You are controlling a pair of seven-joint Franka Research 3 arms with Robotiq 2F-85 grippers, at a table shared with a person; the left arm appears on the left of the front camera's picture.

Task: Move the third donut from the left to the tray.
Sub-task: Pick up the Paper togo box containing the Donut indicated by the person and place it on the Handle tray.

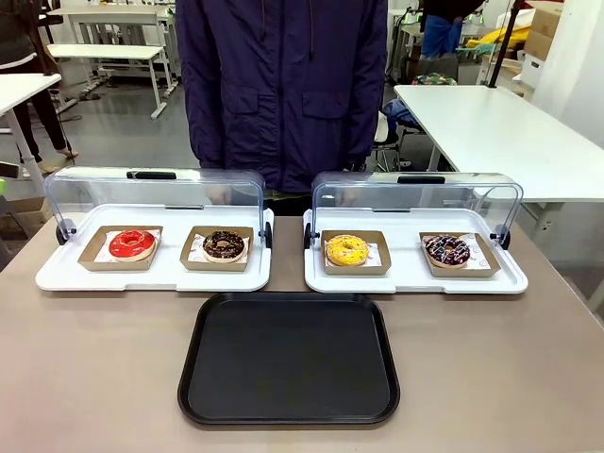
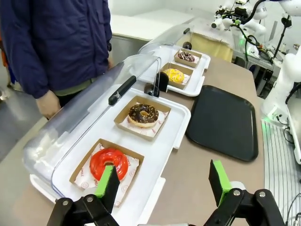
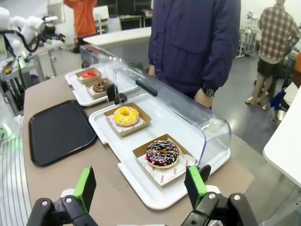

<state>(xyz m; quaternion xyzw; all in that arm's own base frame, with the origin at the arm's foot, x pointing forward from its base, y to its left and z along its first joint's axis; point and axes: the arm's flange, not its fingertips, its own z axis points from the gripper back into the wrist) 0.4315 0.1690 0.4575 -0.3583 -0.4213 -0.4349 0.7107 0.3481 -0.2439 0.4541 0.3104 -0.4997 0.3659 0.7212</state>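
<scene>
Brown desk point(image 1: 94, 377), person at the far side. Left pincer point(image 2: 161, 174) released. Left white tray point(image 1: 57, 278), lid up: red-iced donut point(image 1: 131, 243), chocolate donut point(image 1: 224, 244). Black tray point(image 1: 288, 359) holds nothing. Right white tray point(image 1: 406, 281): yellow donut point(image 1: 347, 249) in its holder, sprinkled chocolate donut point(image 1: 446, 249). Right pincer point(image 3: 140, 176) released. Risks: miscounting donuts, squashing icing, clipping the raised lid.

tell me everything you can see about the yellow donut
The yellow donut is a ring with bright yellow icing and small coloured sprinkles, whole and lying flat on white paper in a shallow brown cardboard holder. It sits at the left of the right-hand white tray, whose clear lid is swung open. Nothing grips it.
</scene>
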